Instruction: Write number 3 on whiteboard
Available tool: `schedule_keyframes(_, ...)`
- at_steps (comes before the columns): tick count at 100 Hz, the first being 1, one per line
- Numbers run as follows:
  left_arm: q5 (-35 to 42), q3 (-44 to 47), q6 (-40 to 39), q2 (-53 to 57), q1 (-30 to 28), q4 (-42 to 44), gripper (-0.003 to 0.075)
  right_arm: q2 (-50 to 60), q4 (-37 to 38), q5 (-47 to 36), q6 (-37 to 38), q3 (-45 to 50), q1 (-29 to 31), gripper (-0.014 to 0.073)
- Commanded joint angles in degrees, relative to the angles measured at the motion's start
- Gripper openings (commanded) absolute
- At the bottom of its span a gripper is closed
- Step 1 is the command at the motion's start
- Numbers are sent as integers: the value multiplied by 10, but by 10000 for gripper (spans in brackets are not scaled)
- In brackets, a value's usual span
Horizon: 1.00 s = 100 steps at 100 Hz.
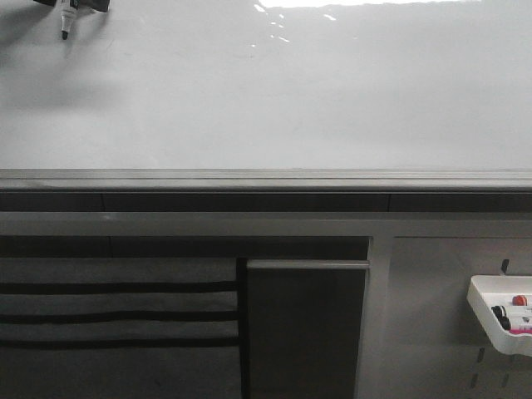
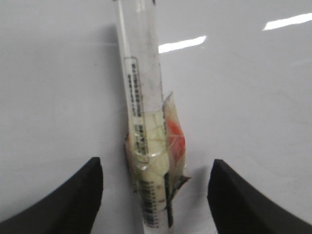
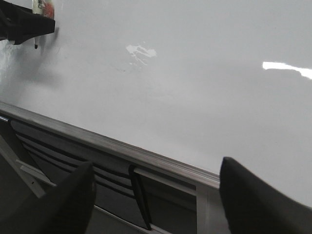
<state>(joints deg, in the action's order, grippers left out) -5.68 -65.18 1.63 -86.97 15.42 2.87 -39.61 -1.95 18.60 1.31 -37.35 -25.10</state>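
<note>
1. Large glossy white whiteboard (image 1: 274, 91) fills the upper half of the front view, with glare streaks along its top edge. Its grey metal lower rail (image 1: 266, 179) runs the full width.
2. No digit 3 is legible on the board in any view. The surface reads blank apart from glare and faint smudges.
3. Left gripper (image 1: 71, 4) sits at the top-left corner of the front view, mostly cut off by the frame edge. The right wrist view shows the same dark body (image 3: 24, 24) against the board, far to one side.
4. A white-barrelled marker pen with a dark tip (image 1: 65, 23) hangs down from it. The tip is at or very near the board surface; contact can't be confirmed.
5. Left wrist view: the marker barrel (image 2: 141, 97) runs down the centre line, wrapped in clear tape with a red patch (image 2: 173, 136). The two black fingers (image 2: 73, 195) stand well apart either side of it, not touching the barrel. Jaws spread; the pen appears fixed by the tape rather than pinched.
6. Right gripper (image 3: 153, 204): black fingers (image 3: 258, 200) wide apart, nothing between them. It is aimed at the board's lower rail and the dark slatted panel (image 3: 73, 156) below it.
7. Lower right in the front view: grey pegboard panel (image 1: 432, 316) carrying a white tray (image 1: 486, 312) of markers.
</note>
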Motion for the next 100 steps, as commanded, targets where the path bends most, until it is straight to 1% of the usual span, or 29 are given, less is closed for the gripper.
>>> schedule_keyframes(1,33,-19,1,10,2,-1,383,-4,6,-47,-5,-20,0,476)
schedule_keyframes(12,9,-19,1,10,2,0,305,-4,6,-47,-5,-20,0,476)
schedule_keyframes(14,4,-19,1,10,2,1,281,-4,6,-47,-5,-20,0,476)
schedule_keyframes(32,0,-19,1,10,2,4,142,-4,6,-47,-5,-20,0,476)
schedule_keyframes(51,-2,-19,1,16,4,4,45,-4,6,-47,-5,-20,0,476)
schedule_keyframes(62,-15,-19,1,28,4,4,-6,-4,6,-46,-5,-20,0,476)
schedule_keyframes(66,-28,-19,1,36,4,4,-19,-4,5,-45,-5,-20,0,476)
schedule_keyframes(74,-64,-19,1,53,4,4,-18,-4,-8,-34,-5,-23,0,476)
schedule_keyframes(86,-139,-19,5,90,4,4,-18,-9,-19,35,-5,-48,0,476)
schedule_keyframes(94,-196,-19,43,120,6,-6,-18,-17,-22,89,-5,-74,0,476)
schedule_keyframes(100,-254,-19,78,146,14,-19,-18,-28,-30,134,-5,-96,0,476)
